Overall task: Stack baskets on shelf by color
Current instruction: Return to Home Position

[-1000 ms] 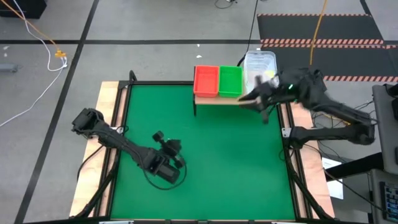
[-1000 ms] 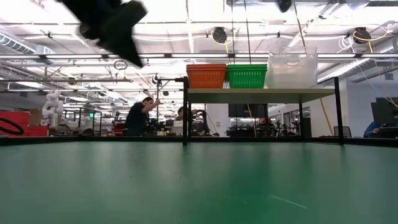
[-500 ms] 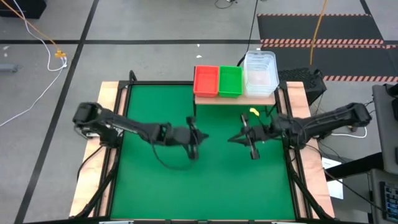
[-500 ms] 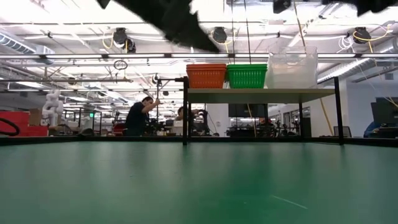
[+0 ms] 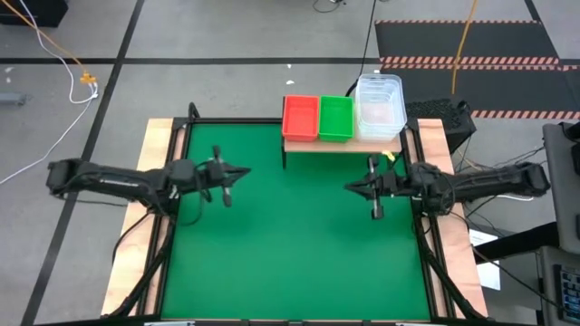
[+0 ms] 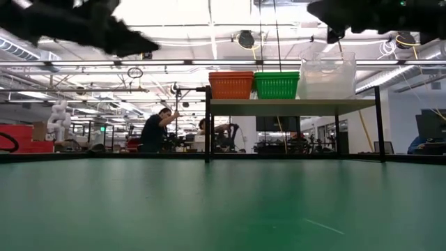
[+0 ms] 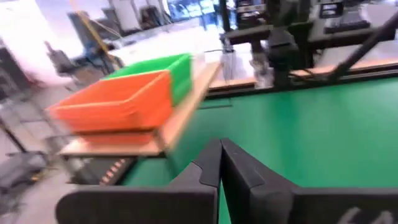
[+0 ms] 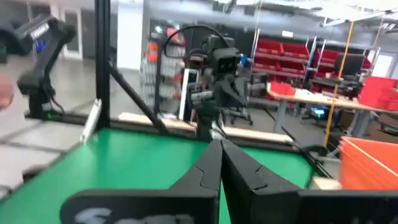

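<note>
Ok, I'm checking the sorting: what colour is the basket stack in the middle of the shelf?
The middle stack is bright green, clearest in the high view.

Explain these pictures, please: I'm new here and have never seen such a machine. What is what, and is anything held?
It is a robot with two dark arms at a green table. One picture looks straight down, one looks level across the tabletop, two come from cameras on the wrists. On a small wooden shelf at the far edge sit orange baskets, green baskets and clear baskets, side by side. The left pincer and right pincer hang over the table, both shut, holding nothing.
</note>
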Controlling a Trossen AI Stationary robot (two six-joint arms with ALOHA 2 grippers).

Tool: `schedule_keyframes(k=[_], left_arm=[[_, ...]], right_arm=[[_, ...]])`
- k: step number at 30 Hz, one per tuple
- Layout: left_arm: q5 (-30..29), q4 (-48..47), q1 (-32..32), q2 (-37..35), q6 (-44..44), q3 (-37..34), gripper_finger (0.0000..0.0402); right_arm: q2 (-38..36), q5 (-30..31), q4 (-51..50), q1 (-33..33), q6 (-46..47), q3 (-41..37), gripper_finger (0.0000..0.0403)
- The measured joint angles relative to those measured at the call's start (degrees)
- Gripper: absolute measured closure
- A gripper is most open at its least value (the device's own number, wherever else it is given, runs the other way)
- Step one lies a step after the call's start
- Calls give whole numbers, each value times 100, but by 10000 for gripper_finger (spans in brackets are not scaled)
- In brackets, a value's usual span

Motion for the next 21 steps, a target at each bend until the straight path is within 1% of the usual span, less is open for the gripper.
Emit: schedule_keyframes(k=[2, 4, 6, 8, 10, 12, 14, 21], left_arm=[[79, -26, 199, -648, 114, -404, 398], [338, -10, 429, -1182, 68, -662, 397], [608, -390, 660, -1769, -19, -917, 394], [859, -578, 855, -2231, -159, -1082, 395], [984, -880, 1030, -2683, -295, -1251, 398], [1150, -969, 1164, -3014, -408, -1348, 397], [1253, -1253, 1256, -3310, -467, -1388, 394], [1276, -1966, 1308, -3808, -628, -1388, 396]], right_arm=[[-382, -16, -488, -177, -74, 49, 402], [-770, -94, -1003, -297, -85, 53, 402], [-1117, -168, -1460, -360, -44, 53, 402], [-1453, -275, -1896, -380, 15, 42, 402], [-1701, -347, -1959, -388, 25, -56, 403], [-1907, -551, -1945, -393, -1, -203, 403], [-2019, -587, -1767, -406, -13, -342, 403], [-2315, -589, -1747, -510, 4, -753, 403]])
